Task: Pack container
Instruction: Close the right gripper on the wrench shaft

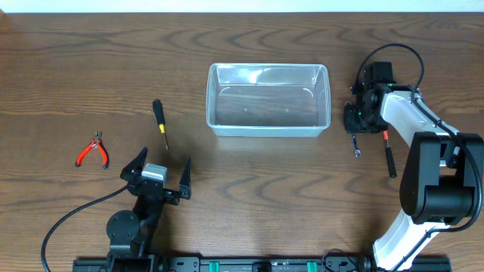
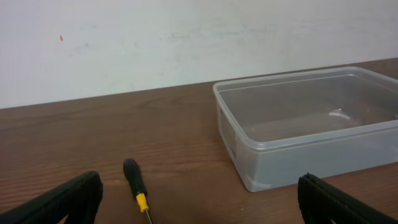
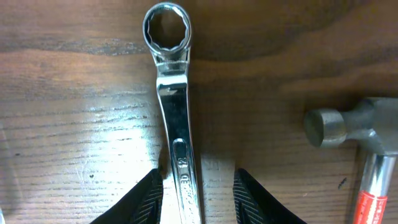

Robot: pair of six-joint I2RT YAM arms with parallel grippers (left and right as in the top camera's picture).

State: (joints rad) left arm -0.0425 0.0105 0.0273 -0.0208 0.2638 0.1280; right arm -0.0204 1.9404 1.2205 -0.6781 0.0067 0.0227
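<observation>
Bright even light w/ glare on container, wrench.

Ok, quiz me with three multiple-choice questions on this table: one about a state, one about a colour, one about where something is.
1. The container is:
A) empty
B) half full
C) lidded
2. The pliers have handles coloured:
A) red
B) blue
C) green
3. The wrench lies:
A) inside the container
B) between the fingers of the right claw
C) across the pliers

Answers:
1. A, only its bare floor shows through the clear walls.
2. A, both handles look red from overhead.
3. B, the right wrist view shows a finger on each side of its shaft.
</observation>
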